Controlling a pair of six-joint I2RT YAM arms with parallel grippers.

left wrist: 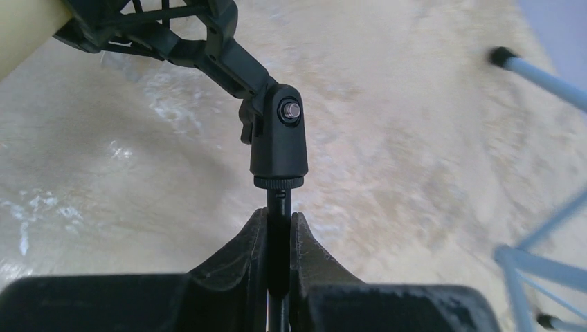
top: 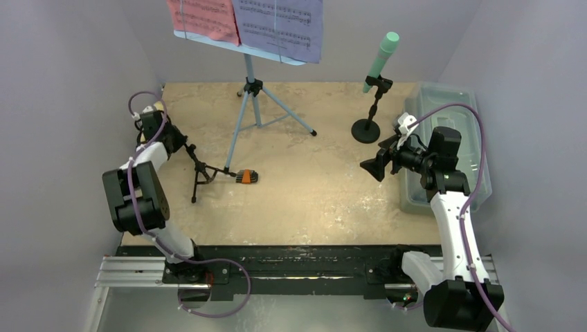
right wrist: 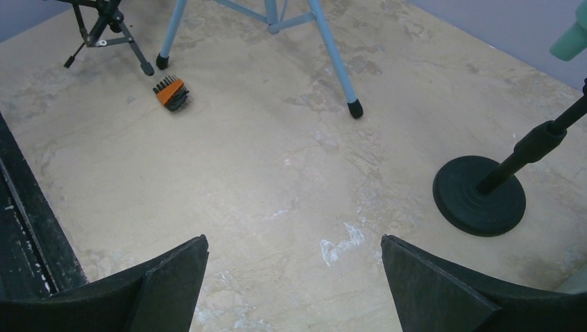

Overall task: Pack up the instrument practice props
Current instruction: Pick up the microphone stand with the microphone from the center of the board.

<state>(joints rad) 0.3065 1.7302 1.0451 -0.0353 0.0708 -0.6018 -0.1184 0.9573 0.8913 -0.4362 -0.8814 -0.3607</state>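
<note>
My left gripper [left wrist: 279,214] is shut on the thin stem of a small black microphone tripod [left wrist: 277,149], just below its swivel joint. The clip above holds a yellow microphone [left wrist: 24,31]. From above, that gripper [top: 173,142] is at the table's left, with the tripod's legs [top: 201,173] splayed below it. A light-blue tripod [top: 250,97] stands at the back, carrying a pink page [top: 204,17] and a purple page [top: 280,28]. A mint-green microphone [top: 382,59] sits in a black round-base stand [top: 365,130]. My right gripper [top: 374,168] hangs open and empty over bare table [right wrist: 294,238].
A translucent grey tub [top: 415,200] lies along the right wall behind my right arm. A small orange-and-black item [top: 247,177] lies by one foot of the light-blue tripod. The black mounting rail [top: 291,259] runs along the near edge. Walls close in on three sides.
</note>
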